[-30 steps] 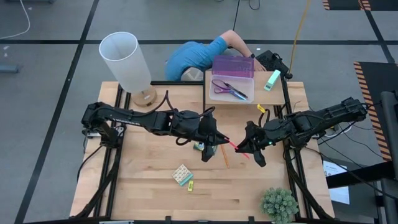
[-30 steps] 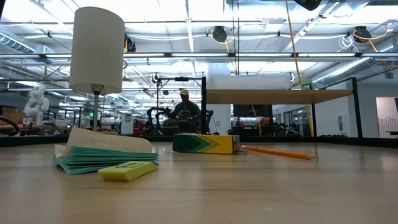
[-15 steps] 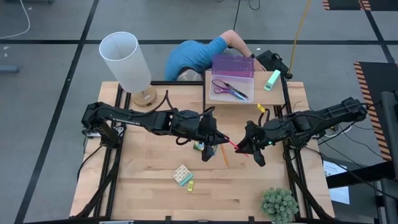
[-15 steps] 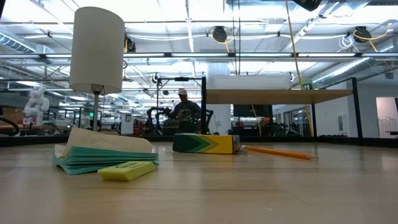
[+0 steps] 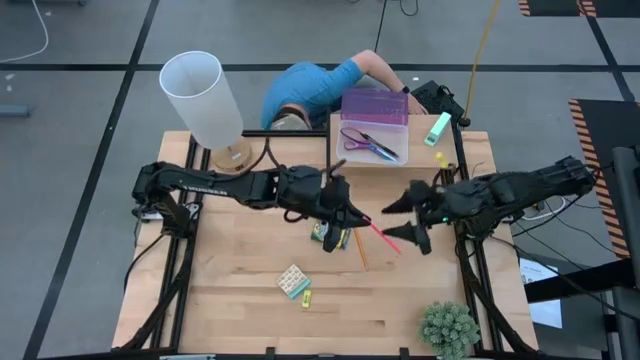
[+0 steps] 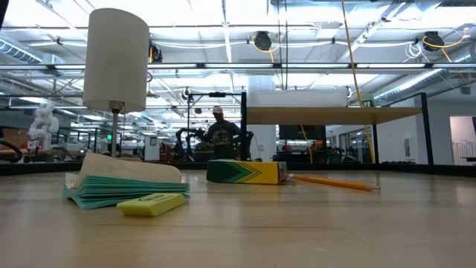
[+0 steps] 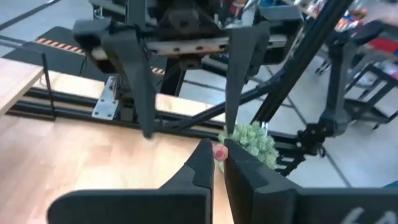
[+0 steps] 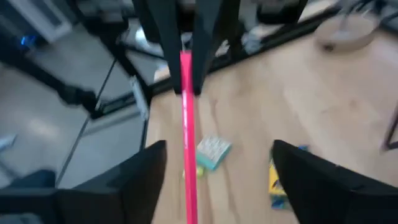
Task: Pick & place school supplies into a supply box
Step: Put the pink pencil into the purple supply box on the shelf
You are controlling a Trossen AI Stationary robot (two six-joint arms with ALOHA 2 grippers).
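Note:
My left gripper is shut on a pink pen above the table's middle. My right gripper faces it, open wide; its fingers stand on either side of the pen's free end without touching. A green-yellow crayon box lies flat below the left gripper, with an orange pencil beside it. A teal paper pad and a yellow piece lie nearer the front. The clear supply box at the far edge holds purple scissors. My left gripper pinches the pink pen near one end between its two fingers. The fingers come level from the table's left, and the pen sticks out forward from them toward the right arm. The pen is lifted clear of the table.
A tall white lamp shade stands at the far left. A small green plant sits at the near right corner. A person in a blue shirt bends behind the far edge, beside the box's purple lid.
My right gripper, which was shut on the pen's free end, has opened wide, let go and risen a little. The pen stays in my left gripper, clear of the table.

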